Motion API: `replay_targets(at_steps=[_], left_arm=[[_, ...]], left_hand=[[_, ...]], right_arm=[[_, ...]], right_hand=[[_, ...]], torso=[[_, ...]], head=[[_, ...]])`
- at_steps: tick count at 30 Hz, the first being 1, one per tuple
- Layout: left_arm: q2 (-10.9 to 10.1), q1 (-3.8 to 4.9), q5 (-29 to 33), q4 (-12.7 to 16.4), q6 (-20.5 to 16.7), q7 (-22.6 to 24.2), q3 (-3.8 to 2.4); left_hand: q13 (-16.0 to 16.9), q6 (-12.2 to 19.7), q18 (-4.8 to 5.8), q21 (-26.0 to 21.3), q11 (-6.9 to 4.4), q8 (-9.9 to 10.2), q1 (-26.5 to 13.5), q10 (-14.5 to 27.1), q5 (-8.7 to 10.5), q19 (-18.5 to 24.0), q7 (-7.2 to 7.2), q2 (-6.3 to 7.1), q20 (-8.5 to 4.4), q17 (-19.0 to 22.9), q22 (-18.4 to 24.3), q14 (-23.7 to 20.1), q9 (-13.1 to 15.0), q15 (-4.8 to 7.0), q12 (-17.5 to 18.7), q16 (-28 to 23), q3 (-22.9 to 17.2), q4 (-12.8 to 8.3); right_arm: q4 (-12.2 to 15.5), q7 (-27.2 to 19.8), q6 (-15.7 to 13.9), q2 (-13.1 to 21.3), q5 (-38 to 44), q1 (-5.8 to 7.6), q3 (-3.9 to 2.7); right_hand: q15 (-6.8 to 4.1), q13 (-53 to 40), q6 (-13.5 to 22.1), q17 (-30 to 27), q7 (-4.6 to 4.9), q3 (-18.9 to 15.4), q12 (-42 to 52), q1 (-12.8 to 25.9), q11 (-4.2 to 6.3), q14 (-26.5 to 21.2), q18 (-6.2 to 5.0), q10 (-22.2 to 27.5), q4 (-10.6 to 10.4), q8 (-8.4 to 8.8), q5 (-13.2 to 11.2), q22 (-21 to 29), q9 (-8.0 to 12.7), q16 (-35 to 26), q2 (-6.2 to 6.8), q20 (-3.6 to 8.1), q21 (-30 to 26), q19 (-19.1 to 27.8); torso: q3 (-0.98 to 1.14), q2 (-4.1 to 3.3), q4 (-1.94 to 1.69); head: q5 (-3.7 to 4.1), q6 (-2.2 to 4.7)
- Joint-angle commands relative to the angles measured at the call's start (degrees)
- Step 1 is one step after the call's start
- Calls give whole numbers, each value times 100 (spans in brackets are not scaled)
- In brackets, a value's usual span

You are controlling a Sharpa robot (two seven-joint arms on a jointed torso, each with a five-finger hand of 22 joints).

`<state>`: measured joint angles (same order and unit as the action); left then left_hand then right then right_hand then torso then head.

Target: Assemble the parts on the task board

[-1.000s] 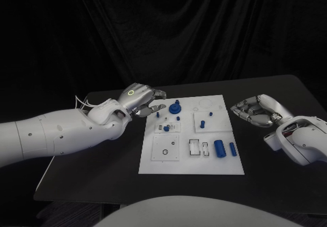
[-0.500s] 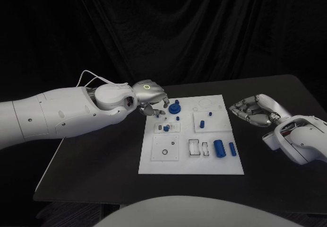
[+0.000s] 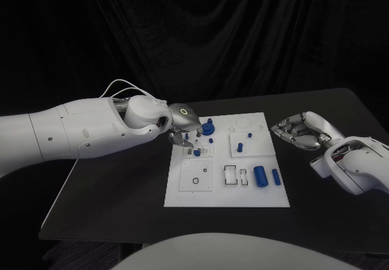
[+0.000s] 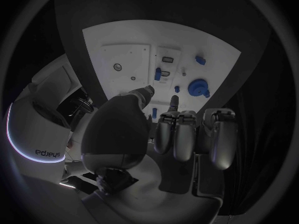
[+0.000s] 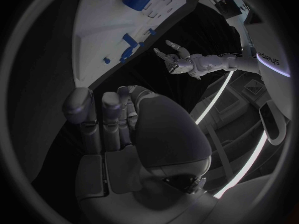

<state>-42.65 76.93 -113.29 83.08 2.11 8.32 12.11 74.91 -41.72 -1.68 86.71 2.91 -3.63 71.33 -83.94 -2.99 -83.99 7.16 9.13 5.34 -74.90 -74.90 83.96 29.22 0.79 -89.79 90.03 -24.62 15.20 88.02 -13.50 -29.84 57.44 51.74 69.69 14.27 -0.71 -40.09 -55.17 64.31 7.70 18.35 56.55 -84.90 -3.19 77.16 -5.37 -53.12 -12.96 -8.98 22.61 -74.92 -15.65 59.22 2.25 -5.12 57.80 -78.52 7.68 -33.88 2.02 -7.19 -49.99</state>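
The task board (image 3: 227,194) lies in the middle of the table (image 3: 113,191) with some blue parts (image 3: 260,175) lying loose, so much work looks left, while the left hand (image 3: 181,130) hovers at its upper left, fingers apart and empty, and the right hand (image 3: 302,130) waits curled at the right.

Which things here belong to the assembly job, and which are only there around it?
Belonging to the job:
- task board
- blue parts on it, e.g. the large cylinder and the round knob piece
- left hand, above the board's far left corner
- right hand, beside the board

Only around:
- black table
- white cable on the left arm
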Motion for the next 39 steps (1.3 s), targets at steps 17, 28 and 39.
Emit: replay_targets(at_steps=[17,28,39], left_arm=[[417,-10,-172,-344,216,222,-4],[466,-151,-173,-412,112,142,-4],[413,-261,-172,-382,178,92,-4]], left_hand=[[1509,-447,47,-103,36,-117,132,-606,-370,-229,-16,-628,87,-1510,-1351,604,-534,-46,-21,-3,603,-469],[1509,-630,31,-160,49,-181,125,-606,-449,-181,2,-689,84,-1510,-1329,604,-487,-55,-21,-3,701,-564],[1509,-673,20,-201,64,-186,18,-606,-397,-147,16,-698,90,-1510,-1314,604,-458,-63,-21,-3,752,-522]], right_arm=[[24,80,22,28,3,-9,-4],[45,90,40,60,3,-9,-4],[34,109,71,47,3,-10,-4]], right_hand=[[-2,-5,30,4,-13,0,-27,3,11,-31,-63,25,-6,-10,24,-711,-11,-15,17,-20,-15,35],[-2,-4,28,10,-14,6,-26,7,12,-27,-63,21,-12,-12,43,-713,-13,-7,5,-21,-9,33],[-3,-3,30,9,-15,10,-27,7,13,-27,-63,21,-12,-11,59,-713,-13,-8,3,-21,-9,33]], torso=[[-1,-3,-19],[-2,4,-16],[0,5,-15]], head=[[17,-1],[20,-1],[6,-1]])
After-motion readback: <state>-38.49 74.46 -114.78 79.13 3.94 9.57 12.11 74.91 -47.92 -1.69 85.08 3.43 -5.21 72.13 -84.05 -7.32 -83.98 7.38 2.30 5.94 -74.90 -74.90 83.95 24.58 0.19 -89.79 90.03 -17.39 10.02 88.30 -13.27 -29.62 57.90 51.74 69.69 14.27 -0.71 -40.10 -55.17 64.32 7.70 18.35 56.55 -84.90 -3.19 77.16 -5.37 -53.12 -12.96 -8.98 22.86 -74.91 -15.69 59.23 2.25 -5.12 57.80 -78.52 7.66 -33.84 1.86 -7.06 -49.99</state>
